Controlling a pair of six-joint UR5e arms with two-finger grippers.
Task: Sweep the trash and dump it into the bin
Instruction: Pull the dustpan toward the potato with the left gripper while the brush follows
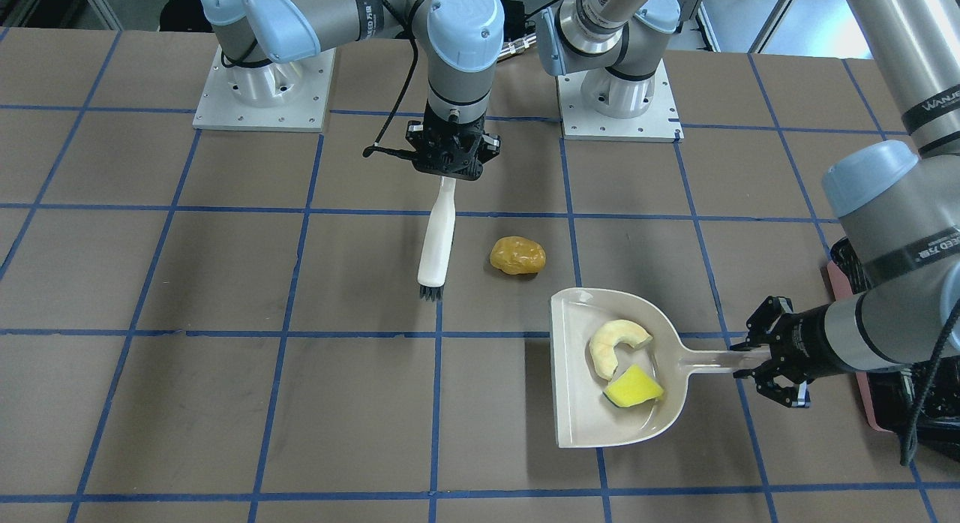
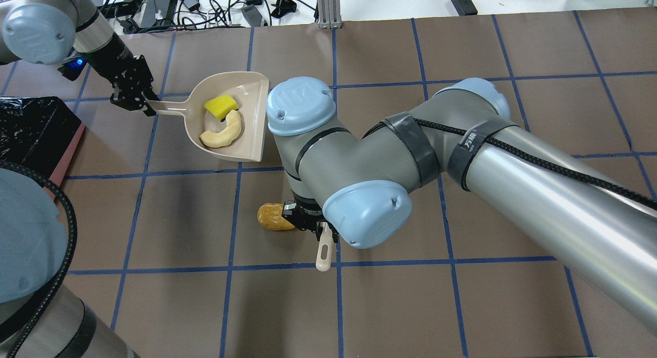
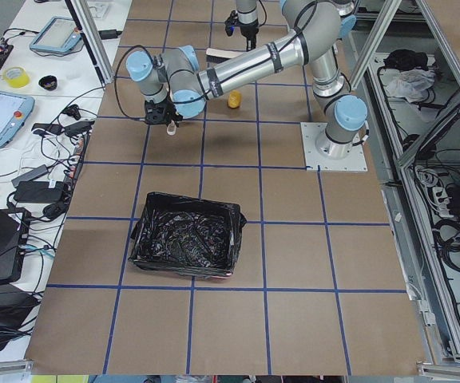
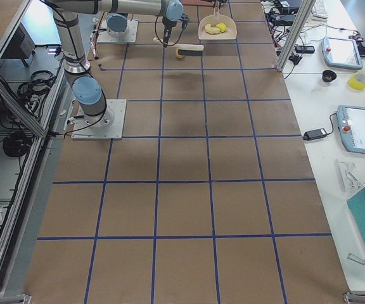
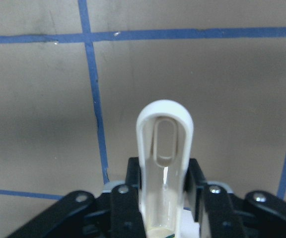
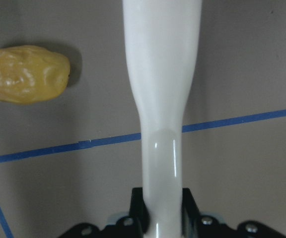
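Dustpan [image 1: 581,414] sits nearest the front-facing camera, mouth facing 9 o'clock, with the pale crescent piece [image 1: 611,347] and the yellow wedge [image 1: 634,386] inside it, touching one another. Orange-brown lump [image 1: 517,255] lies loose on the table [image 1: 225,283] at 11 o'clock from the pan's mouth, just beyond its upper corner. Left gripper [image 1: 746,359] is clamped on the dustpan handle at the pan's 3 o'clock. Right gripper [image 1: 448,174] is clamped on the handle of the brush [image 1: 437,238], bristles down at the lump's 8 o'clock; whether they touch the table cannot be told. Assessment: two of three pieces are collected, and sweeping the last is in hand. Next move calls for the bristles to push the lump toward 4 o'clock, or for the pan to shift toward 12. The lump sits off the mouth's line and, being rounded, may roll past the corner. Bin [image 3: 178,267], black-lined, stands at 3 o'clock beyond the left arm; the pan should stay level for that carry.
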